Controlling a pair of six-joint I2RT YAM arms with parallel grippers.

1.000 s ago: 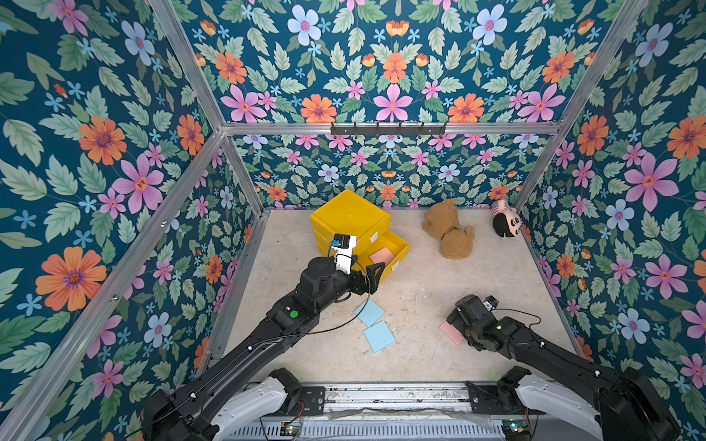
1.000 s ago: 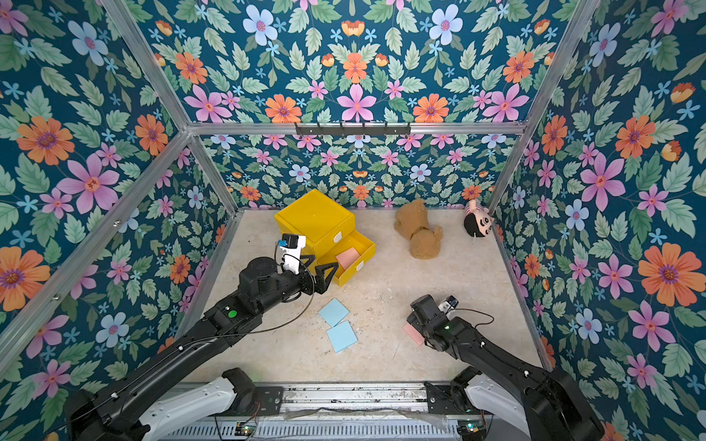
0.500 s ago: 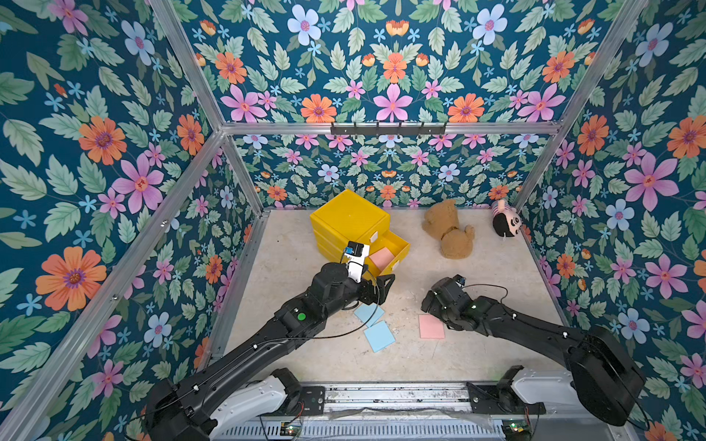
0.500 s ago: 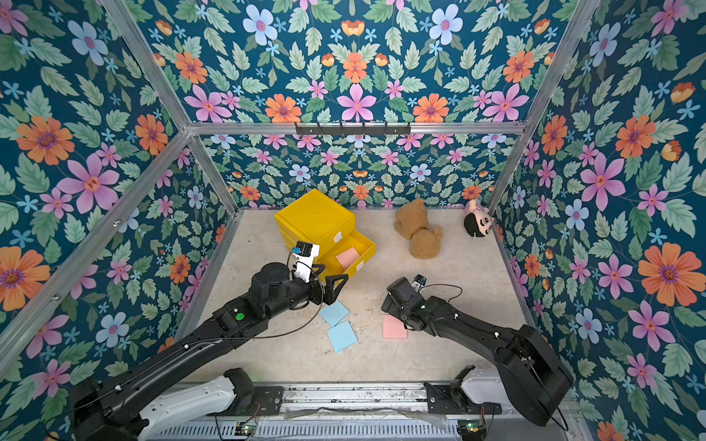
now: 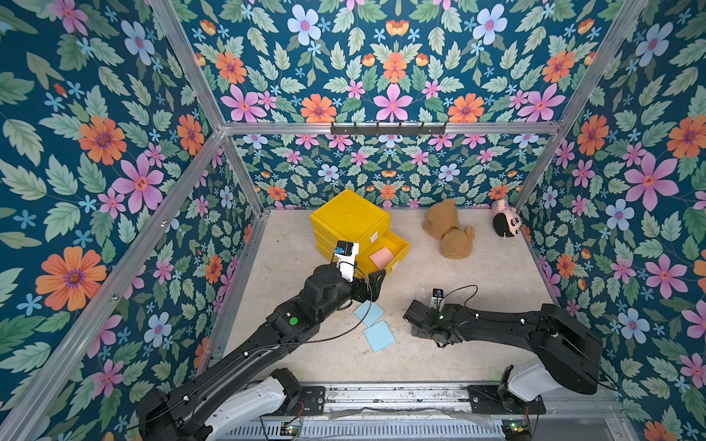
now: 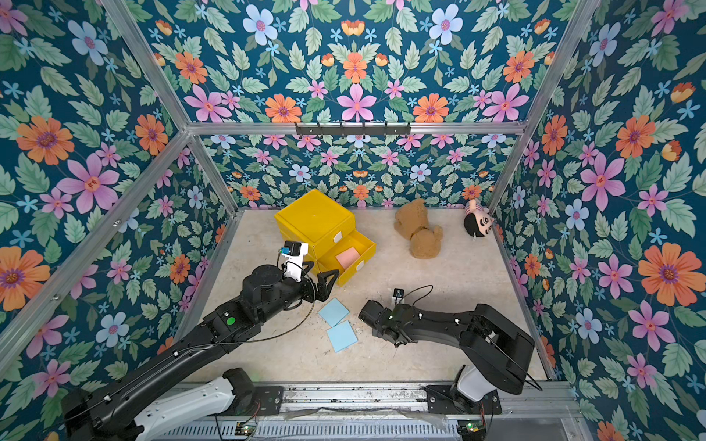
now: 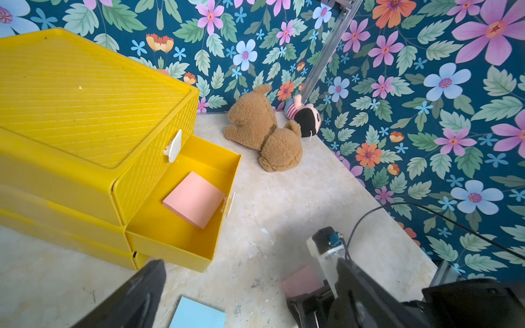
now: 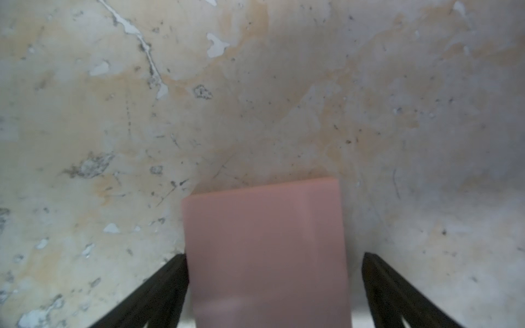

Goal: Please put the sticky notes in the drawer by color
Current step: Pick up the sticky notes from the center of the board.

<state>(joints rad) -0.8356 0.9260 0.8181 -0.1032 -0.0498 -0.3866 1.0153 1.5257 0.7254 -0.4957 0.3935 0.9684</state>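
The yellow drawer (image 5: 349, 221) stands at the back left, its middle drawer pulled out with a pink sticky note (image 5: 382, 257) (image 7: 194, 198) lying inside. Two light blue sticky notes (image 5: 368, 314) (image 5: 379, 336) lie side by side on the table in front of it. My left gripper (image 5: 376, 282) (image 7: 248, 262) hovers open and holds nothing, between the open drawer and the blue notes. My right gripper (image 5: 422, 324) (image 8: 274, 255) is open and straddles a second pink sticky note (image 8: 264, 227) (image 7: 301, 279) flat on the table. That note is hidden under the gripper in both top views.
A brown teddy bear (image 5: 449, 233) lies at the back, right of the drawer. A small striped doll (image 5: 504, 221) sits in the back right corner. Flowered walls close in the left, back and right sides of the beige table (image 5: 477, 275).
My right arm swung in from the right and came down over the pink note, which shifted slightly left; its jaws opened fully. My left gripper drifted a little forward from the drawer.
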